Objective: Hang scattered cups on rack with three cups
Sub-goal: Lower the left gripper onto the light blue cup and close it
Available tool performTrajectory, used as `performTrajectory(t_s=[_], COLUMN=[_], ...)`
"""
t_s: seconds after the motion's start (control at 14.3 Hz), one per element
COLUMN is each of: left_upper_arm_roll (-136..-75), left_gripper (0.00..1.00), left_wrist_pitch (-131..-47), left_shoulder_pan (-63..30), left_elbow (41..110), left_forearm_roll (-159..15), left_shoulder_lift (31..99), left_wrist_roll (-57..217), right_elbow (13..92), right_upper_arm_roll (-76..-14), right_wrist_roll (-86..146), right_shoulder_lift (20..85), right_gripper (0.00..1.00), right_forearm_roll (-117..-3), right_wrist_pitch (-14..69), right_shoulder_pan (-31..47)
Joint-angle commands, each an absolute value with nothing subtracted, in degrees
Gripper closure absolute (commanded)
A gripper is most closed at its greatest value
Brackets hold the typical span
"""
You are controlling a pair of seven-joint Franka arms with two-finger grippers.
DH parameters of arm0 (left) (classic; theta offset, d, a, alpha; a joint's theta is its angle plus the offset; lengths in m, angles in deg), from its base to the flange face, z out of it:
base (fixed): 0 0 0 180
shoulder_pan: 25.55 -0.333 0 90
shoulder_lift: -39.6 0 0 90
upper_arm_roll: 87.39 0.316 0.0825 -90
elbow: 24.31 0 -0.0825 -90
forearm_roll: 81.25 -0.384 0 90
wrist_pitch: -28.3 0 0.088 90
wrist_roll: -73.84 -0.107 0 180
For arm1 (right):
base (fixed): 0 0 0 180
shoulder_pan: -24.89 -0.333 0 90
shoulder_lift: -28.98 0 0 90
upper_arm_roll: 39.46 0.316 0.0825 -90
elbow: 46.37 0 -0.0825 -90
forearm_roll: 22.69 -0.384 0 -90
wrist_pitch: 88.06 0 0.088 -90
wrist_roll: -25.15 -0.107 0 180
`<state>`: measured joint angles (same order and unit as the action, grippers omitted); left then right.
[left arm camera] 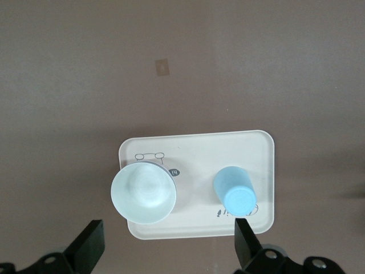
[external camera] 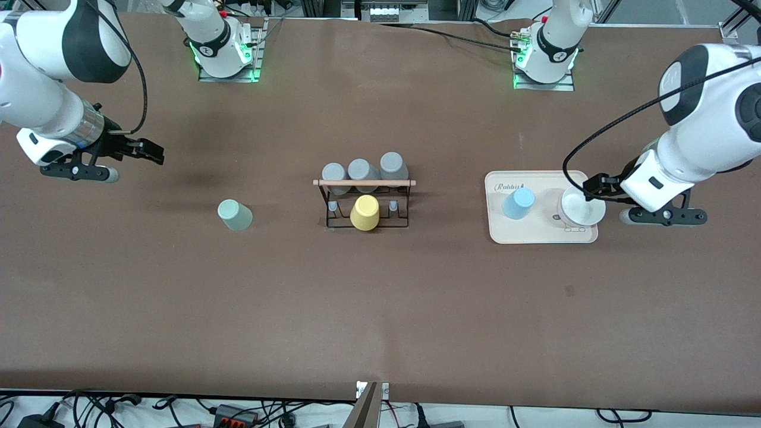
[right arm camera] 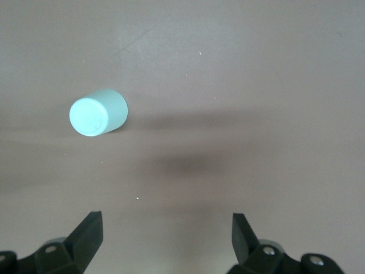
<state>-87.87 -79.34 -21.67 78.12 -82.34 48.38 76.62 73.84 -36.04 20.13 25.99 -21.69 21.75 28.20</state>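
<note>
A brown table (external camera: 380, 309) fills the scene, with cables (external camera: 119, 410) along its near edge.

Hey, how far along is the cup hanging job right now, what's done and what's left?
Done: three grey cups and a yellow cup sit on the rack. In hand: nothing; the left gripper hangs open over the beige tray, the right gripper open over bare table. Left: the sage-green cup stands upside down on the table and the light blue cup upside down on the tray.
</note>
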Motion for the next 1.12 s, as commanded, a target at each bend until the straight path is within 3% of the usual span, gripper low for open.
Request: performTrajectory(t_s=[0.0, 0.56, 0.7, 1.05], left_upper_arm_roll=[-88.00, -89.49, -94.30, -95.65], left_gripper=[0.00, 0.00, 0.00, 0.00], left_wrist_pitch=[-82.17, -96.05, -97.03, -115.20], left_shoulder_pan=[-23.87, -23.26, -22.73, -22.38], left_elbow=[79.05, 89.76, 91.78, 107.77], left_forearm_roll=[-81.07, -80.81, -80.37, -81.16], left_shoulder_lift=[49.08, 51.02, 50.41, 49.09], left_wrist_roll=[73.14, 74.01, 77.24, 78.50], right_elbow=[74.13, 74.31, 74.40, 74.40], right_upper_arm_roll=[-36.21, -36.21, -36.21, -36.21], right_wrist_roll=[22.16, 22.69, 23.04, 24.98], right_shoulder_lift=[26.07, 26.78, 26.78, 27.13], right_gripper=[0.00, 0.00, 0.00, 0.00], right_forearm_roll=[-21.81, -21.81, -21.81, -21.90], right_wrist_pitch=[22.33, 22.42, 22.16, 22.15], right_shoulder_pan=[28.14, 28.05, 28.05, 28.14])
